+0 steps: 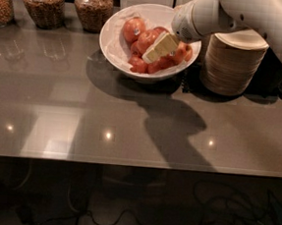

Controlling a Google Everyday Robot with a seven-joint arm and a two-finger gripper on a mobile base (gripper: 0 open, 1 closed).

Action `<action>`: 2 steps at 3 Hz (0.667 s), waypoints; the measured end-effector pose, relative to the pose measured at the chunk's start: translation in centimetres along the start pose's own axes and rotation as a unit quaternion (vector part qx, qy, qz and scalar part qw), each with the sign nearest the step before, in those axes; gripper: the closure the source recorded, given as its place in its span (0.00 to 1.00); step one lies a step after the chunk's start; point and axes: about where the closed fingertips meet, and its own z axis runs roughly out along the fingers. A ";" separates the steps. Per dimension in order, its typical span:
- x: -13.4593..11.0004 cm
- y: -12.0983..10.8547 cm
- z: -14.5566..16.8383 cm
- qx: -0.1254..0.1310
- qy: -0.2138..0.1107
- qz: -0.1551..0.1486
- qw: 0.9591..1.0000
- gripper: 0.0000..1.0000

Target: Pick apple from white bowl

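Note:
The white bowl [116, 47] stands at the back middle of the counter, lined with crinkled white paper and holding several red apples [134, 29]. My gripper [158, 49] reaches in from the upper right on a white arm and hangs over the apples in the middle of the bowl, its pale yellow fingers pointing down-left. The fingers cover part of the apples under them. No apple is seen lifted.
A stack of beige disposable bowls [232, 66] stands right of the white bowl on a dark mat. Glass jars [93, 6] of grains line the back left edge. The grey counter [106, 116] spreads in front; cables lie on the floor below.

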 end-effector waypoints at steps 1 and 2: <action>-0.1 0.1 1.6 -0.012 -0.001 0.000 1.000 0.06; 0.4 0.1 3.1 -0.022 0.002 0.004 1.000 0.15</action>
